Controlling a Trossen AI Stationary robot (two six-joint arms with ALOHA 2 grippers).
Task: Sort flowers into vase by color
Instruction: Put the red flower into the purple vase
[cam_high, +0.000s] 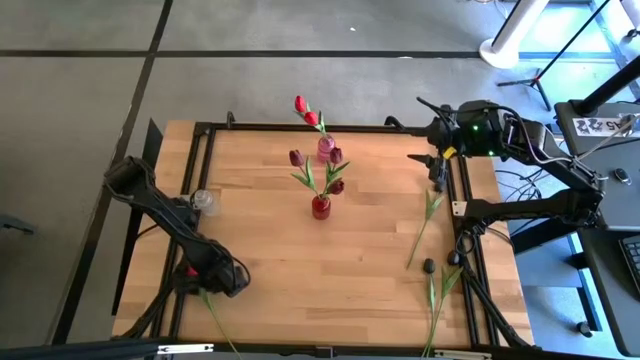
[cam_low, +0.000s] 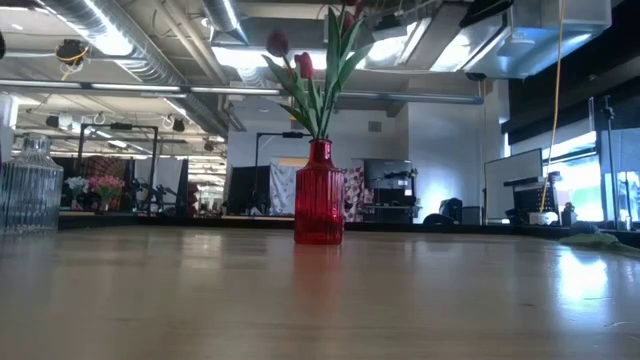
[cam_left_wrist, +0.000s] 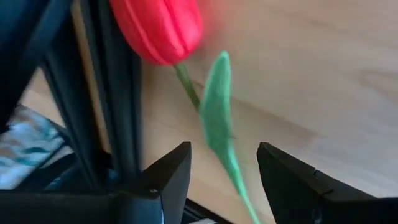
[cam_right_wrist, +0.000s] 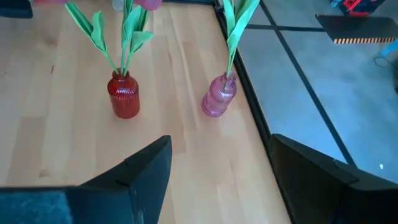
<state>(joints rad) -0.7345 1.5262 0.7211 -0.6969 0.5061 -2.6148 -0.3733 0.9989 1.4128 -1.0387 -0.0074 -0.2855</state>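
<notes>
A bright red tulip lies at the table's near left corner, its head (cam_left_wrist: 158, 28) against the black frame rail and its green stem (cam_high: 218, 322) running toward the near edge. My left gripper (cam_left_wrist: 224, 149) (cam_high: 213, 278) hangs over it, open, one finger on either side of the stem and leaf (cam_left_wrist: 214, 115). The red vase (cam_high: 320, 207) (cam_low: 319, 195) at the table's middle holds dark maroon tulips (cam_high: 297, 158). The pink vase (cam_high: 326, 151) (cam_right_wrist: 219, 98) behind it holds red tulips (cam_high: 304, 108). My right gripper (cam_right_wrist: 221, 142) (cam_high: 437, 168) waits open at the far right.
A clear glass vase (cam_high: 203, 202) (cam_low: 30, 190) stands on the left side. Three more flowers lie on the right side: a green stem (cam_high: 424, 228) and two with dark heads (cam_high: 429, 265). Black frame rails (cam_high: 205, 160) border the wooden top.
</notes>
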